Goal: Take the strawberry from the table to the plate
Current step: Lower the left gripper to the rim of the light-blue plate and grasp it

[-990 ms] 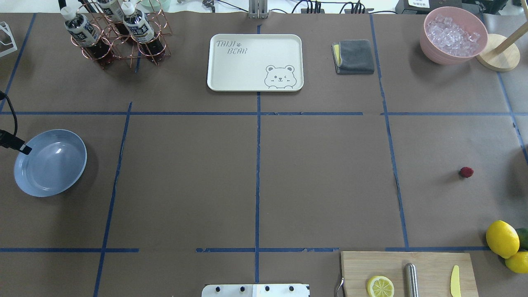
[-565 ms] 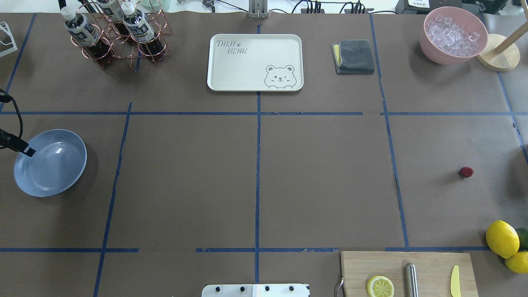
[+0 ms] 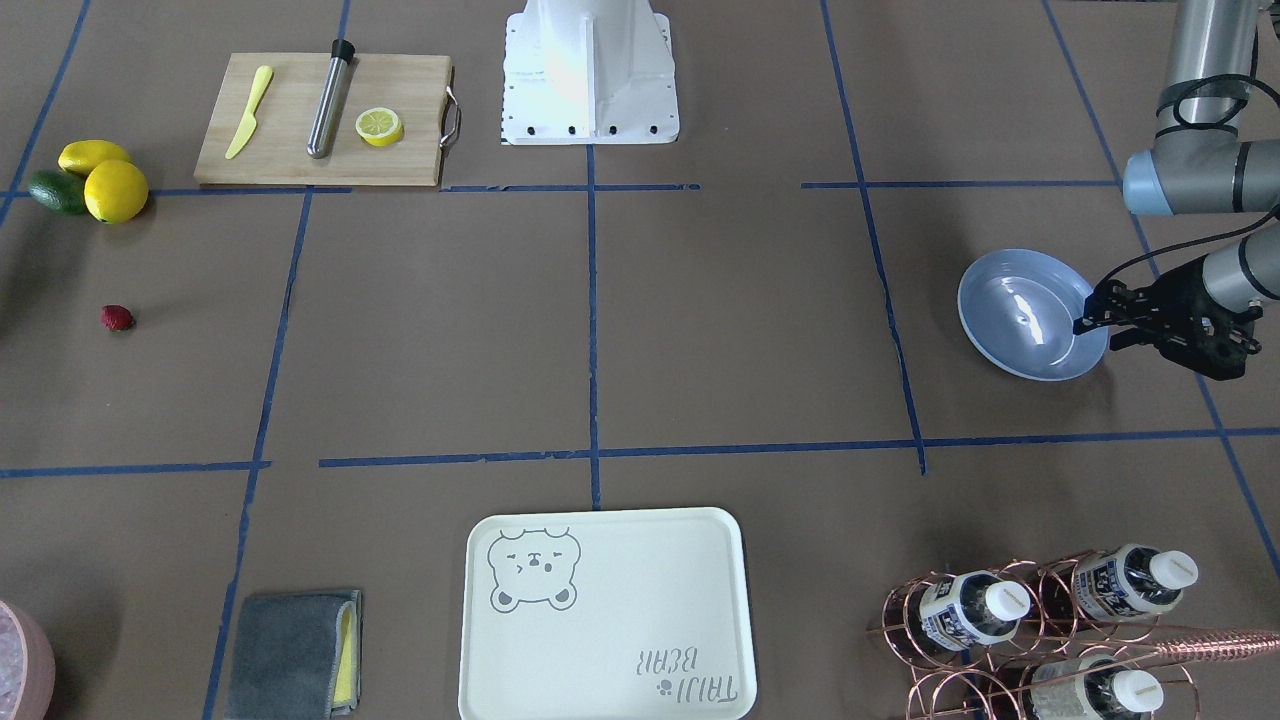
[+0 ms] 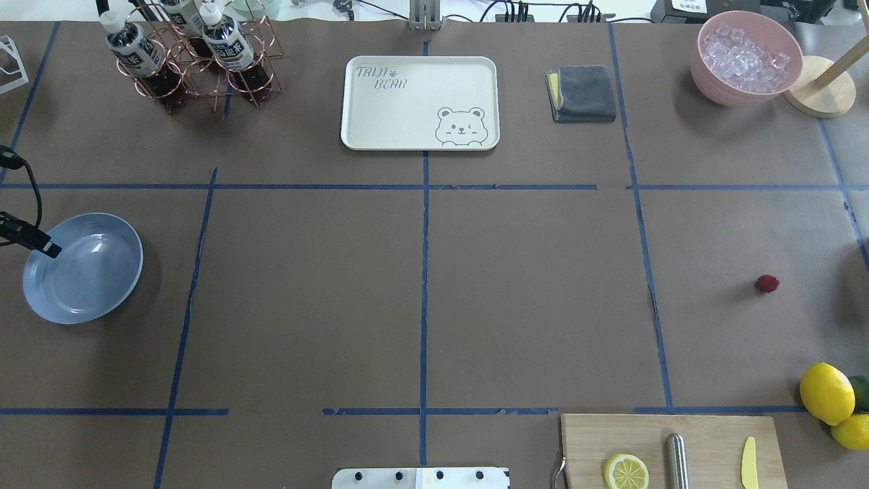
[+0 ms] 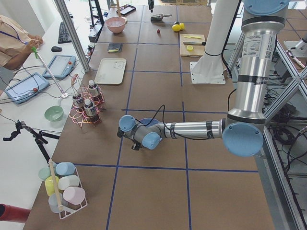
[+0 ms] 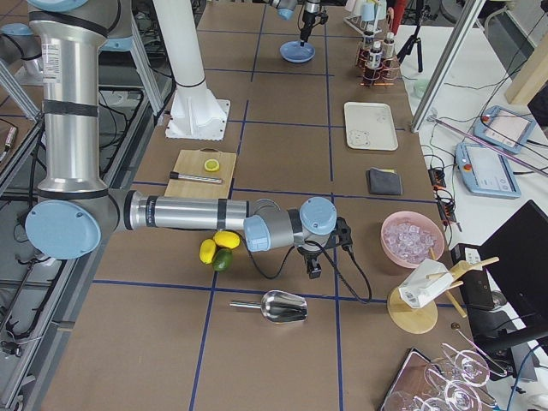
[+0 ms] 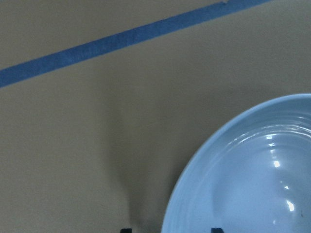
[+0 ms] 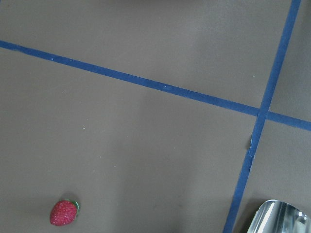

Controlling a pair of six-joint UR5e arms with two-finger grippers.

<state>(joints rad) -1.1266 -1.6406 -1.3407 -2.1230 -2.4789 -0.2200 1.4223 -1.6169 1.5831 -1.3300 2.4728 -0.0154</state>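
Table (image 4: 305, 305): brown paper covers the whole flat top, and blue tape lines (image 4: 424, 272) mark it into big squares. The tape line nearest the robot has gaps.
Strawberry (image 4: 768, 283): it lies on bare paper towards the robot's right end of the table. It is near the lemons (image 4: 826, 392) but not touching them, and well apart from the plate.
Plate (image 4: 95, 285): light blue and glossy, it sits flat on the paper at the robot's left end.
Left gripper (image 4: 49, 249): the fingers are spread and hold nothing, low at the plate's outer edge. In the wrist view one fingertip shows over the paper and the other over the plate, with the rim between them.
Right gripper (image 6: 314, 272): it points down over the right end of the table. It shows in both side views, and it is spread.
Near edge: a wooden cutting board (image 4: 713, 431) carries a lemon half (image 4: 626, 471), a metal rod (image 4: 675, 462) and a yellow knife (image 4: 748, 462).
Far edge: a wire rack of bottles (image 4: 197, 61), a cream tray (image 4: 407, 109) with a bear print, a folded grey cloth (image 4: 584, 93) and a pink bowl (image 4: 706, 75) of ice.
Right end: a metal scoop (image 6: 278, 306) lies on the paper.
Room: a white side bench (image 5: 29, 115) runs along the far edge, with tablets and cables on it. A person's arm (image 5: 17, 40) rests there. Aluminium frame posts (image 5: 72, 33) stand between the table and the bench.
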